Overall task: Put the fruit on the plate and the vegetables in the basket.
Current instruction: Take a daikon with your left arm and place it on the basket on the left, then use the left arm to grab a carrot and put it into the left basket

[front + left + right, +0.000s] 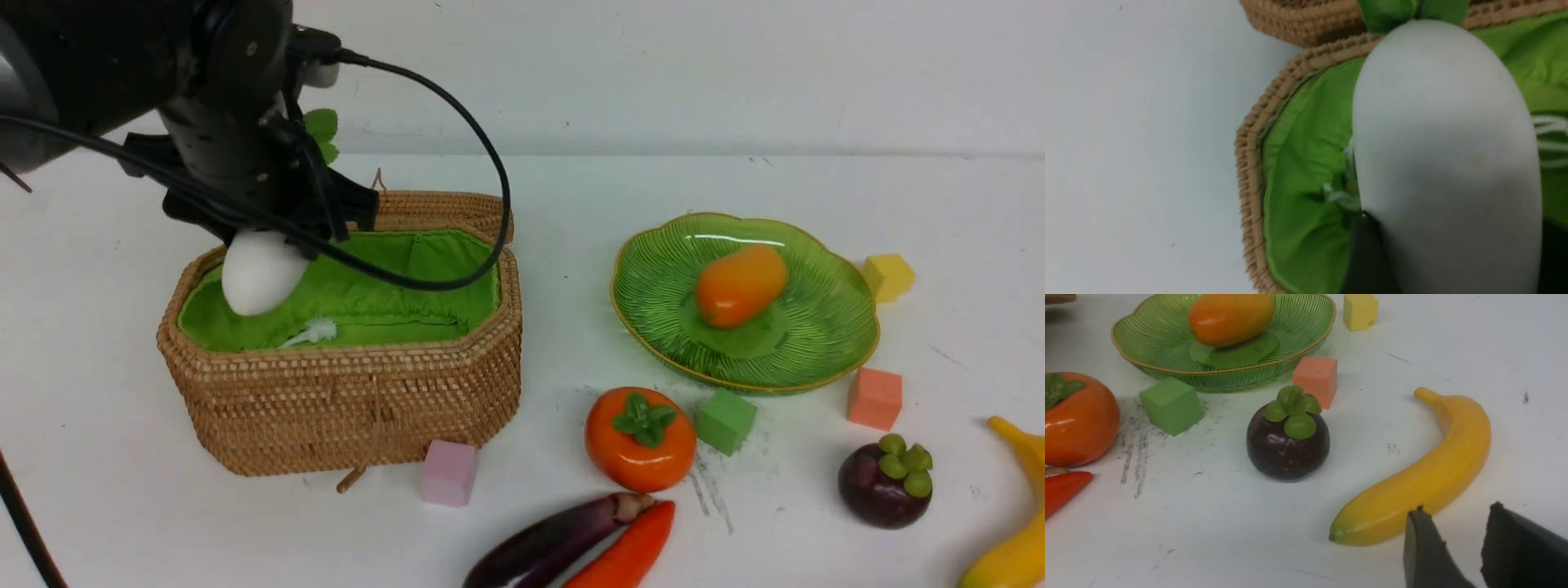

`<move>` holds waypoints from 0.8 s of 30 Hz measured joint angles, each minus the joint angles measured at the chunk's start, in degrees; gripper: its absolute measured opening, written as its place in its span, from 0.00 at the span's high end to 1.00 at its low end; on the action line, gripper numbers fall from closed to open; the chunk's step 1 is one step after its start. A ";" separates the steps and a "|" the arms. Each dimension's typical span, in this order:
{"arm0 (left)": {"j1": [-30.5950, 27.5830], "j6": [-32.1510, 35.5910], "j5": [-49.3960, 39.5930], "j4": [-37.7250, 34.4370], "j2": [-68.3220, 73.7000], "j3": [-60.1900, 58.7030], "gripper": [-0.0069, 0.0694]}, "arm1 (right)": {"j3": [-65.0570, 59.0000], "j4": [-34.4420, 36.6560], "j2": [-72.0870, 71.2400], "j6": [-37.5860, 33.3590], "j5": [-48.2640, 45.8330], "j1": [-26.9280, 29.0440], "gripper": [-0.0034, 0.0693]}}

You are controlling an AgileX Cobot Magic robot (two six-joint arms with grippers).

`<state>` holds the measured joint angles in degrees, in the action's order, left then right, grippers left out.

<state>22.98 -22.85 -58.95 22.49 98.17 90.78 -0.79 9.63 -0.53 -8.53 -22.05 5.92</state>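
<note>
- Radish (257, 282): smooth, matte white and blunt-ended, with green leaves (322, 131) showing behind the arm. It is clamped in the left end effector (269, 237), and its rounded tip hangs below the fingers (1367, 253).
- Basket (351, 400): tan woven and octagonal, with a bright green lining (408, 269). It sits directly under the left end effector, lid (441, 208) tipped back behind. The radish tip is inside the rim at the left rear corner; whether it touches the lining cannot be told.
- Right end effector (1457, 539): two dark fingers stand a narrow gap apart and hold nothing, low over the bench (122, 490).
- Banana (1425, 486): curved and yellow, it lies just ahead of the right end effector, its near end beside the fingertips.
- Mangosteen (1288, 443): dark purple with green sepals, it is farther out from the right end effector, beyond the banana and apart from it.
- Plate (816, 343): green ribbed glass with a gold rim, it is farther still, and a glossy orange mango (741, 284) lies on it.
- Persimmon (639, 439): orange with a leafy top, it stands on the bench between basket and plate.
- Eggplant (555, 543) and carrot (629, 551): they lie side by side, touching, just nearer than the persimmon.
- Foam cubes: the green (725, 420), salmon (874, 398) and yellow (888, 276) ones ring the plate. The pink one (449, 472) is by the basket's front.
</note>
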 joint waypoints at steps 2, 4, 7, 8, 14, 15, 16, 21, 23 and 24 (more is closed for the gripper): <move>0.00 -1.41 1.21 0.69 0.01 -0.07 0.32 | 0.00 0.00 0.00 0.00 0.00 0.00 0.62; 0.00 -2.56 1.42 1.44 0.12 -0.07 0.32 | 0.00 0.00 0.00 0.00 0.00 0.00 0.62; 0.00 -3.53 1.49 1.70 0.18 -0.07 0.25 | 0.00 0.00 0.00 0.00 0.00 0.00 0.62; 0.00 -3.70 1.49 1.70 0.18 -0.07 0.21 | 0.00 0.00 0.00 0.00 0.00 0.00 0.62; 0.00 -3.60 -0.55 -1.94 0.04 -0.07 0.03 | 0.00 0.00 0.00 0.00 0.00 0.00 0.62; 0.00 -3.23 -1.10 -3.63 -0.21 -0.07 0.03 | 0.00 0.00 0.00 0.00 0.00 0.00 0.62; 0.00 -2.47 -1.79 -5.88 -0.62 -0.11 0.03 | 0.00 0.00 0.00 0.00 0.00 0.00 0.62; 0.18 5.15 -4.73 -20.00 -2.94 -0.24 0.07 | 0.00 0.00 0.00 0.00 0.00 0.00 0.62; 1.83 11.09 -7.30 -27.65 -3.85 -0.83 0.11 | 0.00 0.00 0.00 0.00 0.00 0.00 0.62; 2.66 12.40 -7.75 -29.50 -4.06 -1.17 0.13 | 0.00 0.00 0.00 0.00 0.00 0.00 0.62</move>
<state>25.64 -10.45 -66.70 -7.01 94.11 89.61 -0.79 9.63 -0.53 -8.53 -22.05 5.92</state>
